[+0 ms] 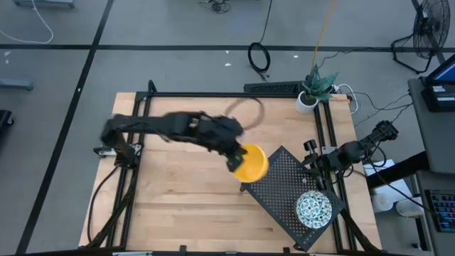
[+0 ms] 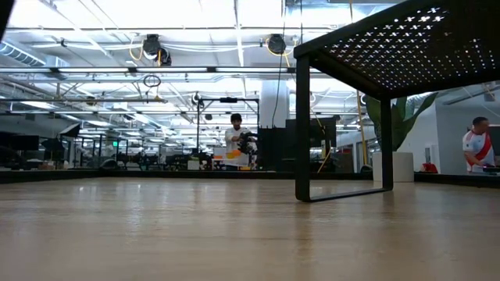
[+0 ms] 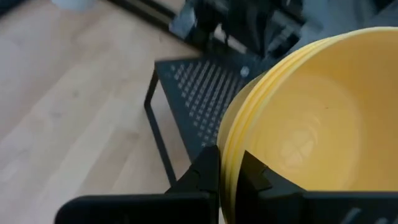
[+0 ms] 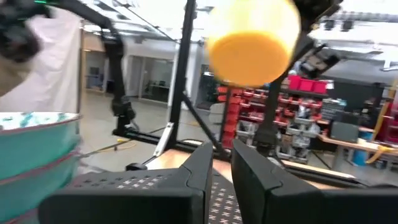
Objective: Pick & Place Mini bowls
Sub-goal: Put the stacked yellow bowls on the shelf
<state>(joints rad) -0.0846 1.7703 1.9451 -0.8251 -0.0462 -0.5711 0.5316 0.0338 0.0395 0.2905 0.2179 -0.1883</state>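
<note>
Yellow mini bowls [image 1: 251,163], nested into one stack, hang in the air at the middle of the desk [image 1: 178,206], held by the left pincer [image 1: 234,158] just at the left corner of the black perforated rack [image 1: 284,186]. In the left wrist view the stack [image 3: 311,118] shows at least three thin rims lying close one inside another, plain bright yellow inside and out, with a smooth glossy hollow. The left pincer [image 3: 229,171] is closed narrowly on the stacked rims, one dark finger outside the wall and the other inside the bowl. From the right wrist view the same stack [image 4: 252,40] is seen from beneath as a rounded yellow underside with a flat foot, raised above the rack.

Patterned mini bowls [image 1: 313,208] sit stacked on the top of the rack, toward its near right end; from above the inside is white with a dense blue pattern. In the right wrist view their outer walls [image 4: 34,155] are teal, with the edges of the lower bowls showing as bands under the top one.

The right pincer [image 4: 221,163] waits at the right edge of the desk beside the rack, its fingers a small gap apart and holding nothing.

A white plant pot [image 1: 306,102] stands at the desk's far right corner.
</note>
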